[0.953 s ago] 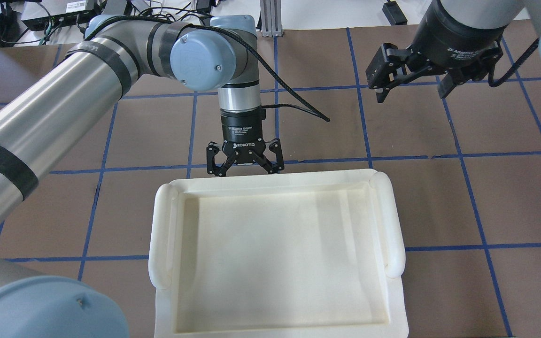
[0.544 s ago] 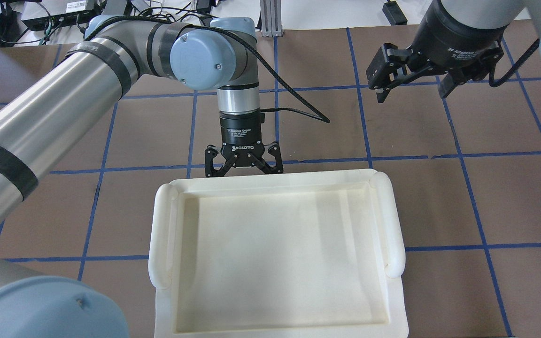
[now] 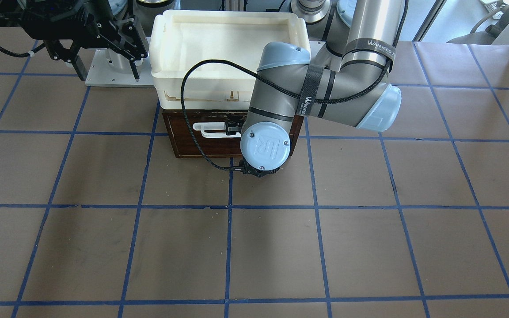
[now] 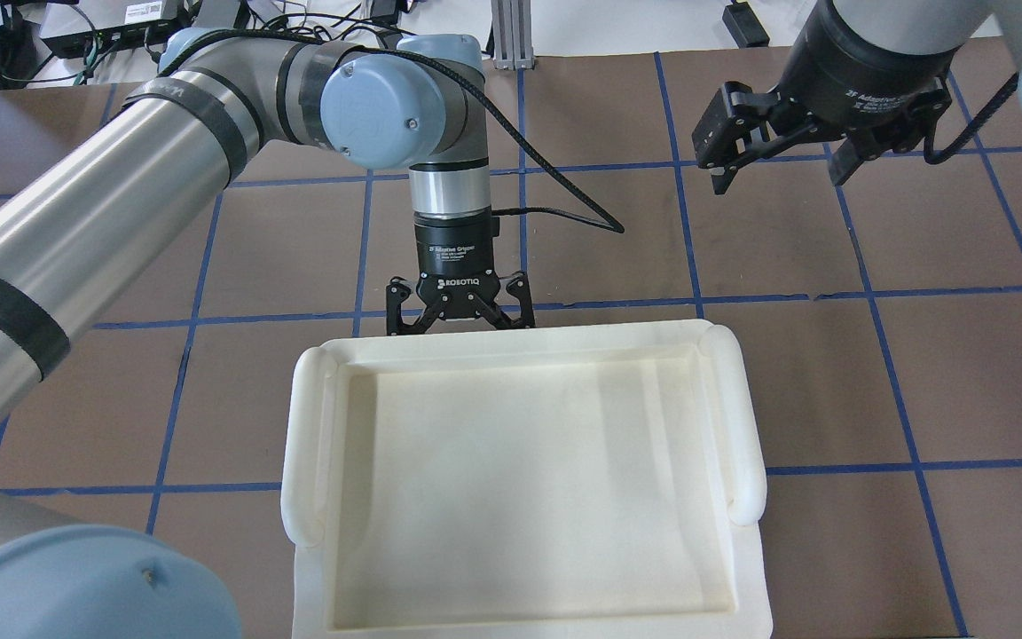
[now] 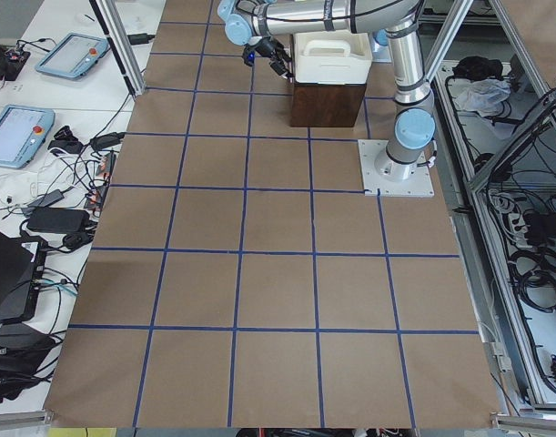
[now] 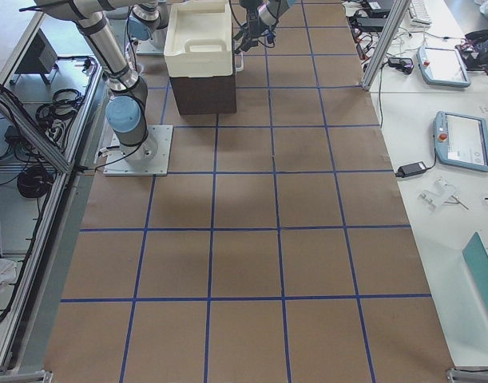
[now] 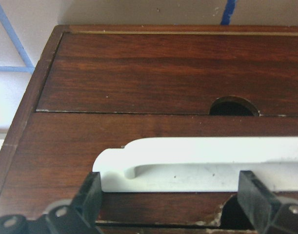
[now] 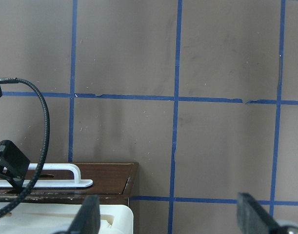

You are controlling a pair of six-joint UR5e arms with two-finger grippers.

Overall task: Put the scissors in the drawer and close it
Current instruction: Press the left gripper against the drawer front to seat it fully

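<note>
The dark brown drawer [image 3: 201, 148] sits under a stack of white trays [image 4: 520, 479]. Its white bar handle [image 7: 197, 161] runs across the left wrist view. My left gripper [image 4: 462, 327] is open and hangs right at the drawer front, its fingers [image 7: 90, 195] on either side of the handle's end without clamping it. My right gripper [image 4: 782, 164] is open and empty, held above the table beside the trays. The scissors show in no view.
The white tray stack [image 3: 228, 48] covers the whole top of the drawer box. A black cable [image 3: 188, 110] loops from the left wrist across the drawer front. The brown table [image 3: 254, 247] has blue tape grid lines.
My left gripper has edged a little closer to the drawer front and the trays. The right gripper has not moved.
</note>
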